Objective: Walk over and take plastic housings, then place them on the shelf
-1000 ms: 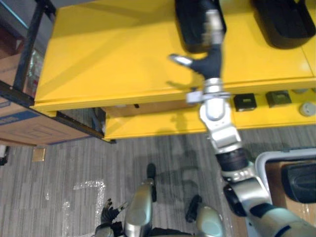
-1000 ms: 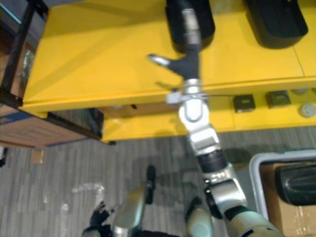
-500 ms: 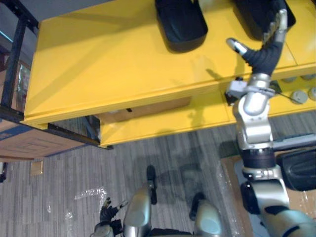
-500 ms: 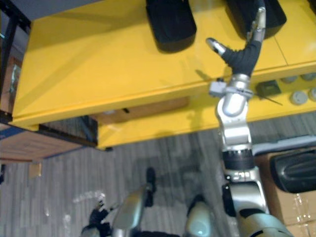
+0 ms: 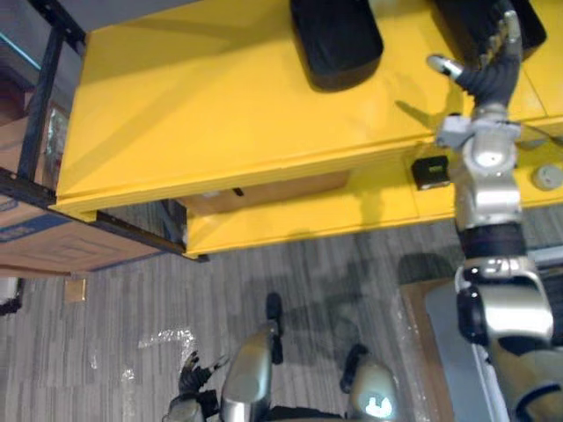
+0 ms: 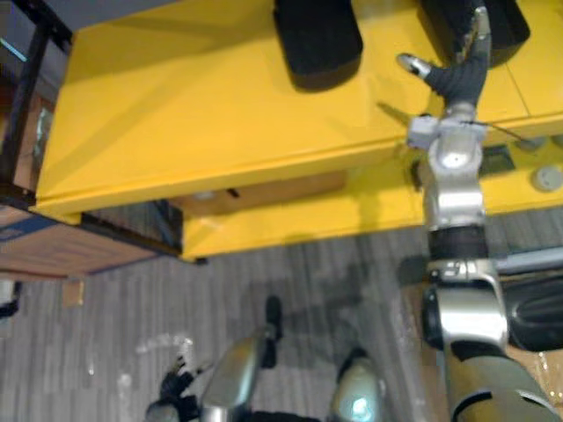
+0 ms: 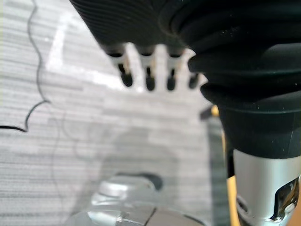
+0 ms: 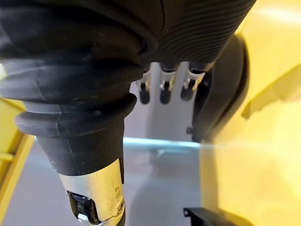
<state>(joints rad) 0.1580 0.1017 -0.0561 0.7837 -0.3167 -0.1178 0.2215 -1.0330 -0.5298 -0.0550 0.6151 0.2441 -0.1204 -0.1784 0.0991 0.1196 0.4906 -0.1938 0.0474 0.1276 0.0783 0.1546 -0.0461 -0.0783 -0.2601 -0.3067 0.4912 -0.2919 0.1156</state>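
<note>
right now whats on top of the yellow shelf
Two black housings on the yellow shelf: the left housing bare, the right housing partly covered by the open right hand. Their far ends are cut off.

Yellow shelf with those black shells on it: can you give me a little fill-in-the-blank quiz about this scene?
The big flat-topped shelf is coloured ____. On top of it lie ____ black plastic housings. The silver-fingered hand raised beside one is the robot's ____ hand.
Missing words: yellow, two, right.
</note>
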